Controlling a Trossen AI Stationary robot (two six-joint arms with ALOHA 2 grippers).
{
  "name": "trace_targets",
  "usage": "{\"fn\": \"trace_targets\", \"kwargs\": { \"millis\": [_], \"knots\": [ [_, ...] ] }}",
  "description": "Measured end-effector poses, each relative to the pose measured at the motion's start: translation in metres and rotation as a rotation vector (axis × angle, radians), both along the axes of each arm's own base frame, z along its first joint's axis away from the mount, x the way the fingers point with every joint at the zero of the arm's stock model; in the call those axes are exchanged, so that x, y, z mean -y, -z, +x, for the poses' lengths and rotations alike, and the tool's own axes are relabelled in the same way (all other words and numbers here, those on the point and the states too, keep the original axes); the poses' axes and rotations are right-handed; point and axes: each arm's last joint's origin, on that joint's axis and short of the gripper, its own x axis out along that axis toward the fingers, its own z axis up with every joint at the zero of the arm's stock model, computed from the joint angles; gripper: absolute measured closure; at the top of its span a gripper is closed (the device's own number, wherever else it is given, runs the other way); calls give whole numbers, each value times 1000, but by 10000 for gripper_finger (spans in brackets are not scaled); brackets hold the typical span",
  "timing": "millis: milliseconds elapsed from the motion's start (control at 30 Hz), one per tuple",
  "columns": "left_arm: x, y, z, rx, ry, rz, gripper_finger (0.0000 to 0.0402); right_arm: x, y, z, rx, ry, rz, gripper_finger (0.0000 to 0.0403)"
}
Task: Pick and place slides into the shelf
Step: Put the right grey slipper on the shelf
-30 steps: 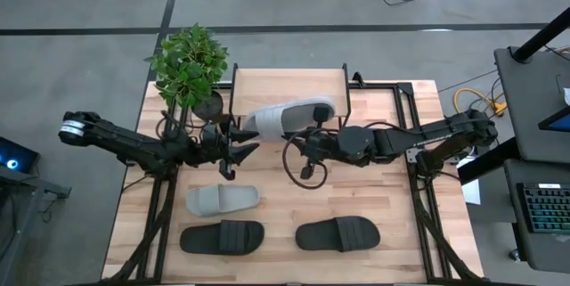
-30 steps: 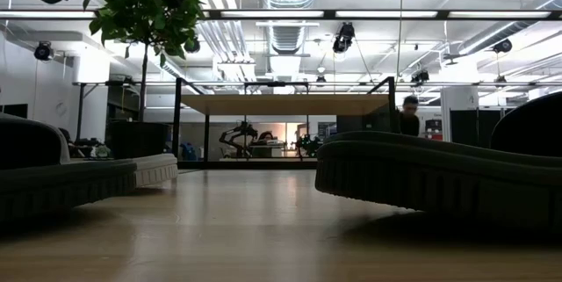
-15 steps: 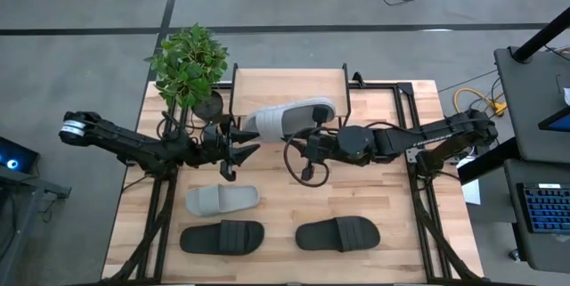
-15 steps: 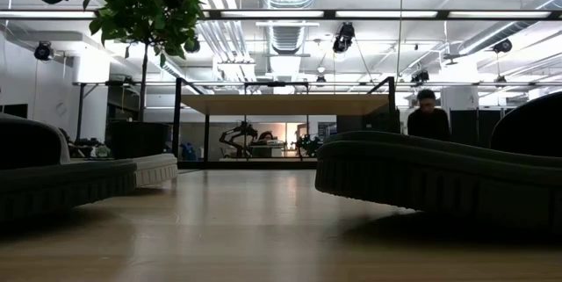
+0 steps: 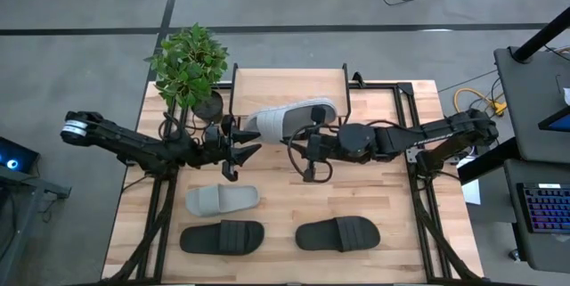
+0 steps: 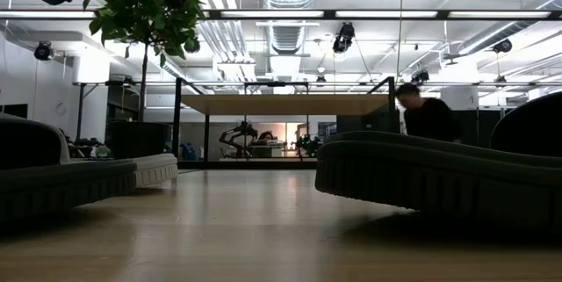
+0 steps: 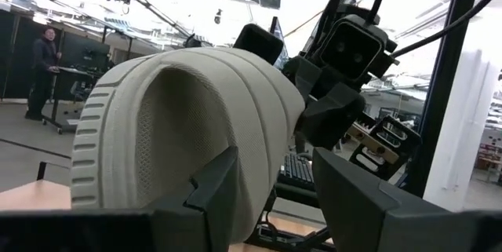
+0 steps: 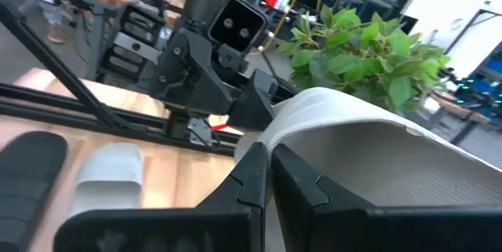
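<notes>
- Hanging above the shelf (image 5: 289, 85), a light grey slide (image 5: 289, 118) is held in the air between both arms, lying lengthwise across the shelf's front edge.
- The left gripper (image 5: 242, 136) holds nothing, its fingers (image 7: 227, 185) set partly apart beside the slide's left end.
- The right gripper (image 5: 307, 133) is clamped near the slide's middle, fingers pinched fully together on the edge of the strap.
- In the right wrist view the same slide (image 8: 369, 138) fills the foreground, with the potted plant (image 8: 369, 56) behind it.
- A second light grey slide (image 5: 222, 200) lies flat on the table (image 5: 383, 188), in front of the left gripper.
- Two black slides lie nearer the front edge: one at the left (image 5: 222, 237), one at the right (image 5: 337, 233), well apart.
- The plant (image 5: 188, 63) stands at the table's back left corner, just beside the shelf.
- A person (image 6: 428, 117) shows in the room beyond.
</notes>
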Motion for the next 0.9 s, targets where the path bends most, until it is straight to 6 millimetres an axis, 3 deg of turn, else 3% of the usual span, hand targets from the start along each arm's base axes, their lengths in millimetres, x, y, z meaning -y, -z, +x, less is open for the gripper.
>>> {"fn": "trace_targets", "kwargs": {
  "millis": [500, 900],
  "knots": [
    [0, -2, -1, 14, 9, 1, 253, 0, -18, -2, 25, -7, 81, 394],
    [0, -2, -2, 10, -5, 18, 253, -1, -18, -2, 23, 3, 224, 394]
  ]
}}
